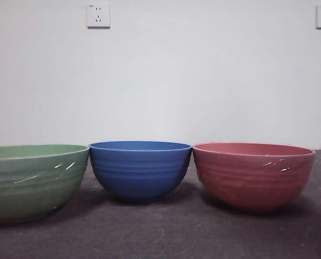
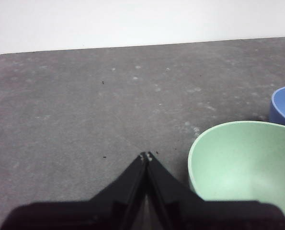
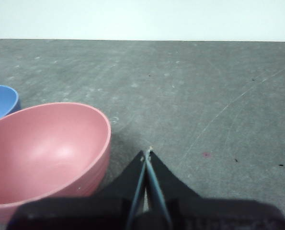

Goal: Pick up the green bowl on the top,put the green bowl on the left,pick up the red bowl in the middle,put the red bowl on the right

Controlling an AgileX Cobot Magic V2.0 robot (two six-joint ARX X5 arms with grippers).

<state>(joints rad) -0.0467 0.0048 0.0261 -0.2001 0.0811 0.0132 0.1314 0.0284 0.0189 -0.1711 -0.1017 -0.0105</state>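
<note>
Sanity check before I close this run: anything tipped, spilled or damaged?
Nothing stands out. The green bowl, blue bowl and red bowl sit upright in a row, empty where the wrist views look in. Only small white scuffs on green and red. Both grippers shut, empty.

There are no words, numbers or brand names to read — not on the bowls, the table or the wall (the two wall sockets [image 1: 98, 15] are plain white).
</note>
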